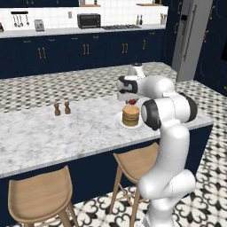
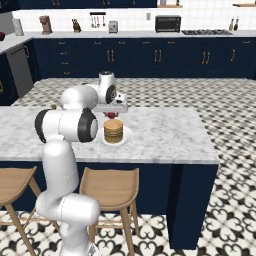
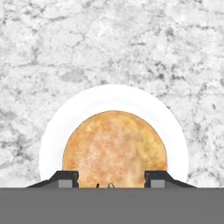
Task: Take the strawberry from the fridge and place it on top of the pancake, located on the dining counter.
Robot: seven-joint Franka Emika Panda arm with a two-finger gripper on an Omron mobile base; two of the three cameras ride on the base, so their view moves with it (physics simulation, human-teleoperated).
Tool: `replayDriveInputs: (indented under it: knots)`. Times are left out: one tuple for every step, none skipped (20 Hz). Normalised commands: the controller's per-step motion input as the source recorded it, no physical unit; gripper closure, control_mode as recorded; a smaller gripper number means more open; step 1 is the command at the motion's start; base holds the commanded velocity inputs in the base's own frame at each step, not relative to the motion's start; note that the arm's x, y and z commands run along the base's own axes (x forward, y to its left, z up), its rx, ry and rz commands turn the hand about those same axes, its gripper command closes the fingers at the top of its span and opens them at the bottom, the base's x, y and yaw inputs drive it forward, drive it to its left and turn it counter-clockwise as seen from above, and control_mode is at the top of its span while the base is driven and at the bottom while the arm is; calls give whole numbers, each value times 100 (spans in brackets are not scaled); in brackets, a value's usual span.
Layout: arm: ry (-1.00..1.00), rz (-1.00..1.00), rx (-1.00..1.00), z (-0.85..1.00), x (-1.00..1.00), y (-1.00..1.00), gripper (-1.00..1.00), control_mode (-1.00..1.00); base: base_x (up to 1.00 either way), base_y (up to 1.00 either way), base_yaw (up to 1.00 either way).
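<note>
The strawberry is a tiny red fruit hanging just above the pancake, held under my gripper, which points straight down. The right base view shows the same: strawberry under the gripper, over the pancake on its white plate. In the hand view the golden pancake lies directly below, between my two dark fingertips; the fruit itself is hidden there. The dining counter carries the plate. The fridge stands at the far right.
Two small brown shakers stand on the marble to the left of the plate. Wooden stools sit under the counter's near edge. Navy cabinets with a toaster oven line the back wall.
</note>
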Motion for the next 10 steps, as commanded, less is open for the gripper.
replayDriveInputs:
  knots:
    - [0, 0, 0, -41, -13, 0, 100, -100, 0, 0, 0]
    - [0, 0, 0, -47, 0, 0, 100, -100, 0, 0, 0]
    - [0, 0, 0, -46, 0, -4, 100, -100, 0, 0, 0]
    - [0, 0, 0, -45, 0, 0, 100, -100, 0, 0, 0]
    - [0, 0, 0, -44, 0, -7, 100, -100, 0, 0, 0]
    - [-1, 0, 0, -42, 0, -19, 100, -100, 0, 0, 0]
    - [-1, 0, 0, -41, 0, -18, 100, -100, 0, 0, 0]
    - [0, 0, 0, -38, 0, -19, 100, -100, 0, 0, 0]
    - [-3, 0, 0, -26, 19, 0, 100, -100, 0, 0, 0]
    - [-1, 0, -1, -19, 17, 0, 100, -100, 0, 0, 0]
